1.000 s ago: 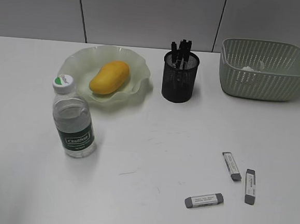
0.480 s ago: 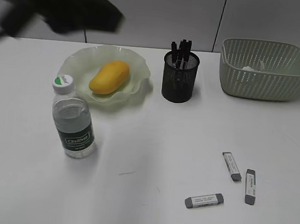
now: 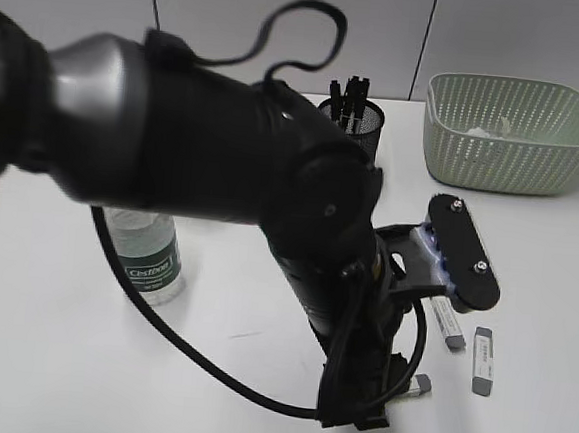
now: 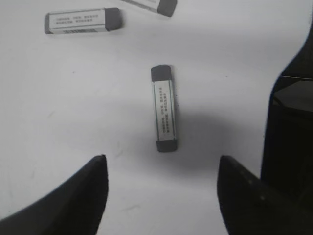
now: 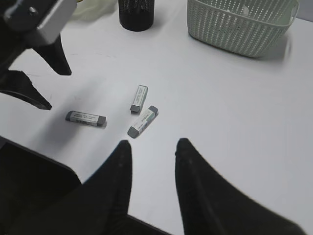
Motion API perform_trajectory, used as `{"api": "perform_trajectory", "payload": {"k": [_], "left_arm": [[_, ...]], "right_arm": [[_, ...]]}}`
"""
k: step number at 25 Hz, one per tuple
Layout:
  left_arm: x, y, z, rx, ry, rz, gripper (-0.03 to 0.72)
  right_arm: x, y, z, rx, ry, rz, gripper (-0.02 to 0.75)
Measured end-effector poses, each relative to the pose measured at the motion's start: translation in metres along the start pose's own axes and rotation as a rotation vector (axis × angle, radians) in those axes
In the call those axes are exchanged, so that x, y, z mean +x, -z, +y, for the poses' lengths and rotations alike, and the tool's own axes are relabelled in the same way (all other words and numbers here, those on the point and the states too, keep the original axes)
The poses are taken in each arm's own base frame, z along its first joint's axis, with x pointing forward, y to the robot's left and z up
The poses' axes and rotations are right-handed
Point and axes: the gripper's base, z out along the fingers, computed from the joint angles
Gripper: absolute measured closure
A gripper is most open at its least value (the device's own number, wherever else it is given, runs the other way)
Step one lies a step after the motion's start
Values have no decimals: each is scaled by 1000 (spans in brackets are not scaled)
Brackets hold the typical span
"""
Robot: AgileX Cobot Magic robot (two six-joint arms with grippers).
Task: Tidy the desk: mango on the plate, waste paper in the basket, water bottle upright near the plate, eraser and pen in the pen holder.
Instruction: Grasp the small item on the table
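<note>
Desk (image 3: 48,358): plain white. Erasers (image 4: 164,108): white printed sleeves, grey ends. Basket (image 3: 507,133): pale sage green, perforated weave pattern. Pen holder (image 5: 136,12): black mesh. Water bottle (image 3: 151,256): clear, dark green label. Arm (image 3: 224,161): black-grey.

The left arm (image 3: 224,161) reaches across, its hand (image 4: 161,191) spread wide; the right hand (image 5: 152,166) hovers parted.

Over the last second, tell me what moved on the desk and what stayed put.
The left arm swung in from the upper left and now reaches across the middle. Its open left gripper hangs over one eraser, holding nothing. It hides the plate and mango. The water bottle, pen holder, basket and the visible erasers have not moved.
</note>
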Motion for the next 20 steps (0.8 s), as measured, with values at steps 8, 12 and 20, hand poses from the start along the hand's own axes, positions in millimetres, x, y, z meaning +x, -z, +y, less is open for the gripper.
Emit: {"api": "perform_trajectory", "payload": {"k": [8, 12, 20], "left_arm": [[-12, -36, -3, 43, -6, -36, 165], [-18, -46, -1, 33, -7, -61, 164], [-12, -74, -2, 48, -4, -19, 238]], "right_arm": [[0, 0, 0, 1, 0, 0, 482], [0, 0, 0, 1, 0, 0, 482], [0, 0, 0, 1, 0, 0, 482]]}}
